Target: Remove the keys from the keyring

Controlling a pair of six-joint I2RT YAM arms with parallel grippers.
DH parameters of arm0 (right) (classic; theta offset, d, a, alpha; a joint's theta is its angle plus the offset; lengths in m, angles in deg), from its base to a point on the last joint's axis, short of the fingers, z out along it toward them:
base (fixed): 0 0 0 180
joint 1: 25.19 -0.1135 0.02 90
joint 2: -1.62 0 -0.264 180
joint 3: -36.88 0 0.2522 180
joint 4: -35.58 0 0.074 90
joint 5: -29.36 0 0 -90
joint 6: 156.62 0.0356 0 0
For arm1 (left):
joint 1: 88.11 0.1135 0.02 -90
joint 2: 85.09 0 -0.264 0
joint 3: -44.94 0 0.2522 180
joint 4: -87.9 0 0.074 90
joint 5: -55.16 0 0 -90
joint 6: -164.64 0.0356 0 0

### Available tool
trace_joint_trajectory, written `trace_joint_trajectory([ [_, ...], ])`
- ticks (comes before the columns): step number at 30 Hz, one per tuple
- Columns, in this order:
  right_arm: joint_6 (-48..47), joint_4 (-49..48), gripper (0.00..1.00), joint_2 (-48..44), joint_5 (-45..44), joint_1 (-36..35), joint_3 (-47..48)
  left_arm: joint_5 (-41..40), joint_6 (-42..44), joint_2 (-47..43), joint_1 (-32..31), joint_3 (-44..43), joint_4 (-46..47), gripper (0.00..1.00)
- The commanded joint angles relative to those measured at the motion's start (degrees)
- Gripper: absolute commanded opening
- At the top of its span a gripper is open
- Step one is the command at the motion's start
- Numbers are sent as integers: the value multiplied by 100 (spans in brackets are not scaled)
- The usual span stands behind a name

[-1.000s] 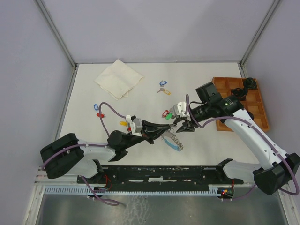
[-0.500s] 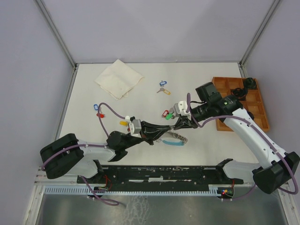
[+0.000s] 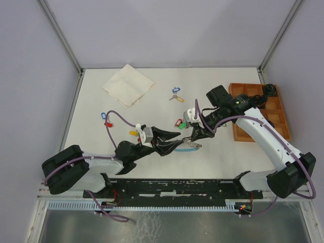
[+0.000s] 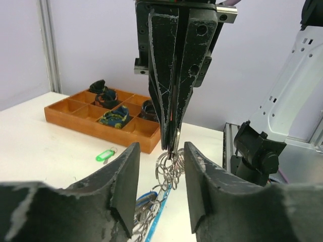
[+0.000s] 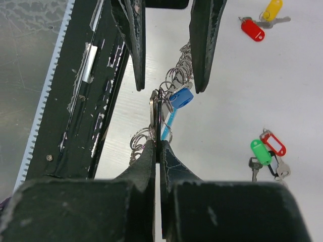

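Keyring: large loop of silvery beaded chain joined to a curved light-blue band [image 4: 169, 171], bunched between the 2 arms at the near middle of the white counter [image 3: 228, 162].
Position: its upper links hang from the right jaws. The lower part trails down towards the counter, and whether it rests there I cannot tell.
Keys on it: a flat silver metal key [image 5: 153, 108], seen edge-on, and a small blue oblong plastic tag [image 5: 180, 97] just beside it among the links.
Handling: light and limp. The chain will sag, swing and tangle, it gives nothing stiff to push against, and smooth metal may slip from a shallow pinch.
Where to take hold: probably 1 grip on the flat of a key and the other on the chain or band close to it, so the link is held taut while the key is worked off.
Right jaws: clenched on the flat silver metal key, pointing down.
Left jaws: released, 1 finger [image 4: 126, 186] on either side of the chain, apparently not pressing it.
Loose keys: a green-and-red tagged cluster [image 3: 178, 123] just beyond the jaws, and a blue-tagged key [image 3: 175, 94] farther back.
Outward: a folded cream cloth [image 3: 128, 85] at the far left and an orange wooden compartment tray [image 3: 281, 121] on the right.
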Motion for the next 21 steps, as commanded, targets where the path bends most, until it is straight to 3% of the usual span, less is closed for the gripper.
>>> trace_joint_trajectory([
  [1, 41, 193, 1, 8, -296, -1, 289, -158, -60, -437, 55, 78, -427, 51],
  [6, 230, 133, 1, 57, -700, -18, 353, -168, 32, -1141, 82, 122, -1451, 60],
  [12, 391, 154, 1, 74, -943, -77, 426, -177, -37, -1846, 115, -369, -3535, 67],
  [17, 475, 146, 1, 90, -967, -126, 435, -81, -357, -2055, 160, -465, -4011, 76],
  [21, 532, 152, 1, 165, -949, -181, 459, 134, -517, -2036, 209, -568, -4155, 78],
])
